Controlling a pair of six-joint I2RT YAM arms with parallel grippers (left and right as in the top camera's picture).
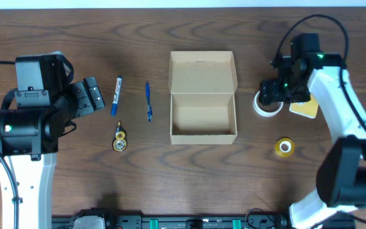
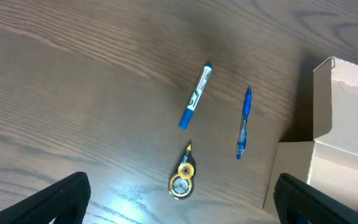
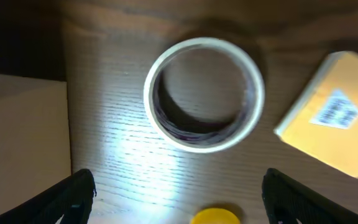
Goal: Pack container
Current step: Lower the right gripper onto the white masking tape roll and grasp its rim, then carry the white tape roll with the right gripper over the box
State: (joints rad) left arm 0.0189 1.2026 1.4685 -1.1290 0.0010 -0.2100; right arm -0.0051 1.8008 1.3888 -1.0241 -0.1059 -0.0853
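the container [image 1: 203,95] sat open in the middle of the surface [image 1: 75,38], flap toward the far edge. only the right wrist view showed a blurred label on the yellow block [image 3: 331,118]. right gripper [image 1: 269,97] hung above the white tape ring [image 3: 204,144], jaws wide, holding nothing; left gripper [image 1: 93,97] jaws wide, empty, near the blue marker [image 2: 196,95].
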